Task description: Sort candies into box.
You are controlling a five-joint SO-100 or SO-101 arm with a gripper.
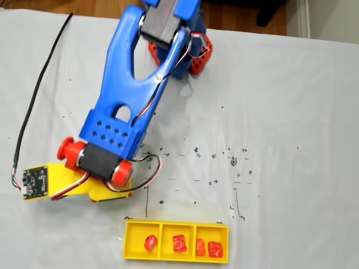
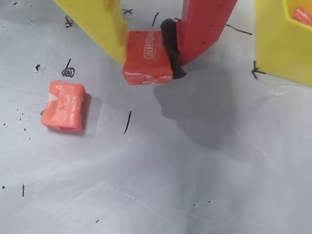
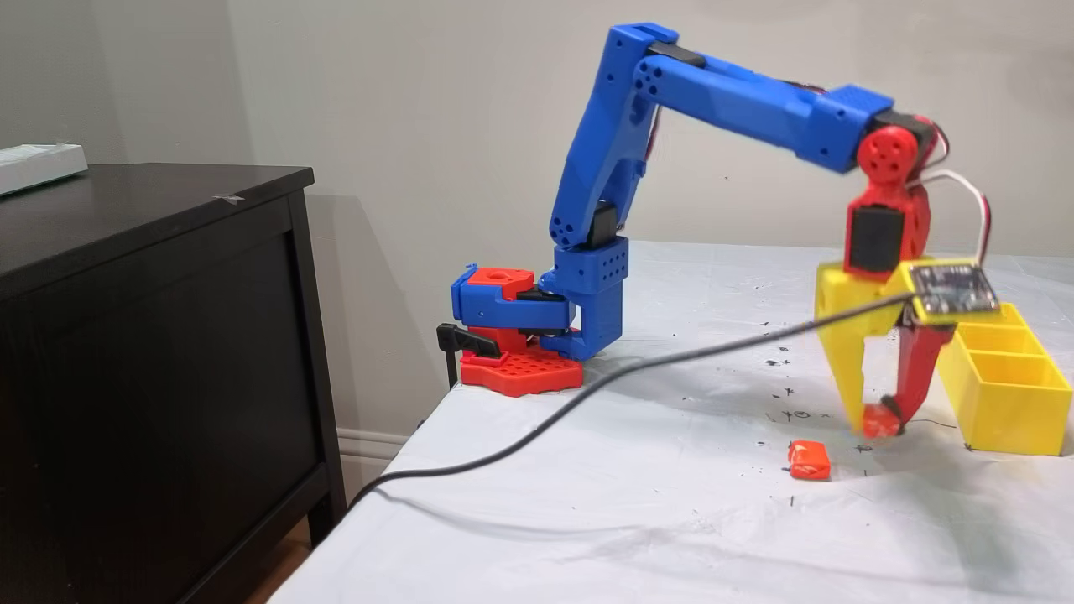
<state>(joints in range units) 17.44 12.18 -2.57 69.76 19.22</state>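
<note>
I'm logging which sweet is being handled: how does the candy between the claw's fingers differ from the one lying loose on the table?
The held candy is red with white lettering; the loose candy is orange. The held candy is pinched in the shut claw; the loose candy lies free on the white table, touching nothing else. In the wrist view the held candy is nearer the yellow box. Both are small, squarish and wrapped.

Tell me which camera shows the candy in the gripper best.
The wrist view: the held candy is close and sharp, pinched in the gripper, its white lettering visible. A fixed view from the side shows it as a small red blob just above the table. In the other fixed view the arm covers it.
</note>
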